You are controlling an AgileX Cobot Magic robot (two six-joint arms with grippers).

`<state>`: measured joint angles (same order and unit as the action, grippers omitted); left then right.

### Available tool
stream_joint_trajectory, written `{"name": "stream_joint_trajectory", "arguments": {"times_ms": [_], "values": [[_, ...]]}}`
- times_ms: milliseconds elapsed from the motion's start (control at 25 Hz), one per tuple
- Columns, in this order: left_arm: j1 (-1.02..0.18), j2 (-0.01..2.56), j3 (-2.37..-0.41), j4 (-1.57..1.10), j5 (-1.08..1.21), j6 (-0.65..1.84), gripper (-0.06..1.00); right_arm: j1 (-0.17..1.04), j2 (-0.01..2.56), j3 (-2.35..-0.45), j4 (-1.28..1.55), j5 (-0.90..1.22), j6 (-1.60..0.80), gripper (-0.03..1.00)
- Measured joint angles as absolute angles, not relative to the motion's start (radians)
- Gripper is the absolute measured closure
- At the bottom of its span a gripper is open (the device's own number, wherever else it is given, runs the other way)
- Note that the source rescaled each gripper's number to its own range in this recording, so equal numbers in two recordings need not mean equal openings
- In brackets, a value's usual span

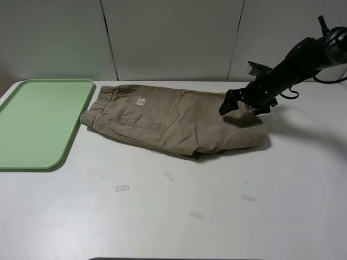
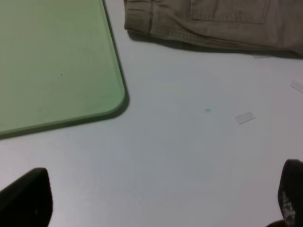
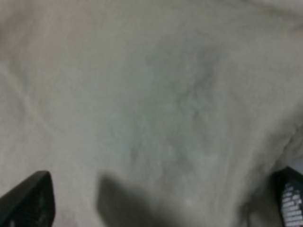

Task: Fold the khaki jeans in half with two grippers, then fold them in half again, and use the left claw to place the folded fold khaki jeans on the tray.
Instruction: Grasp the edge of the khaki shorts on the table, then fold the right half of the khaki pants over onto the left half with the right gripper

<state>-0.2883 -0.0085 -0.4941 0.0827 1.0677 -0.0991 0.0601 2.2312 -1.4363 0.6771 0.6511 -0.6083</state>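
exterior high view
- right gripper [image 1: 241, 104]: prongs spread wide with nothing clamped between them, low over the leg end of the khaki jeans [image 1: 173, 119]
- khaki jeans: folded once and lying flat on the table [image 1: 271, 216], back pocket and pale label facing up; the leg end sits directly under the right fingers, and the waistband end is the part farthest from them
- tray [image 1: 32, 119]: just beside the waistband, well apart from the right fingers, with the whole garment between
- tape scraps [image 1: 169, 176]: a few pale strips on the table, apart from the right fingers

left wrist view
- left gripper [image 2: 158, 201]: released, with two black fingertips [image 2: 26, 201] far apart and only bare table between them
- tray [image 2: 57, 61]: its rounded corner lies ahead of the fingertips, clear of them
- khaki jeans [image 2: 213, 23]: a stitched edge farther ahead than the tray corner, well apart from the fingers
- tape scraps [image 2: 245, 117]: one strip on the table between the fingertips and the cloth

right wrist view
- right gripper [image 3: 158, 201]: unclenched, with the fingertips [image 3: 28, 198] set wide
- khaki jeans [image 3: 151, 94]: cloth fills everything ahead of and between the fingers; the picture is blurred, so whether the tips touch the fabric cannot be told
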Motion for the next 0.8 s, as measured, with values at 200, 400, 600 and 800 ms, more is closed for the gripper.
{"name": "stream_joint_trajectory", "arguments": {"times_ms": [200, 400, 600, 800], "values": [[-0.288, -0.008, -0.494, 0.083, 1.068, -0.099, -0.04, 0.082, 2.235, -1.436, 0.673, 0.649, -0.611, 0.09], [-0.288, -0.008, -0.494, 0.083, 1.068, -0.099, -0.04, 0.091, 2.244, -1.436, 0.65, 0.636, -0.613, 0.41], [-0.288, -0.008, -0.494, 0.083, 1.068, -0.099, -0.04, 0.101, 2.25, -1.433, 0.653, 0.648, -0.612, 0.82], [-0.288, -0.008, -0.494, 0.083, 1.068, -0.099, -0.04, 0.101, 2.25, -1.433, 0.639, 0.656, -0.612, 0.86]]}}
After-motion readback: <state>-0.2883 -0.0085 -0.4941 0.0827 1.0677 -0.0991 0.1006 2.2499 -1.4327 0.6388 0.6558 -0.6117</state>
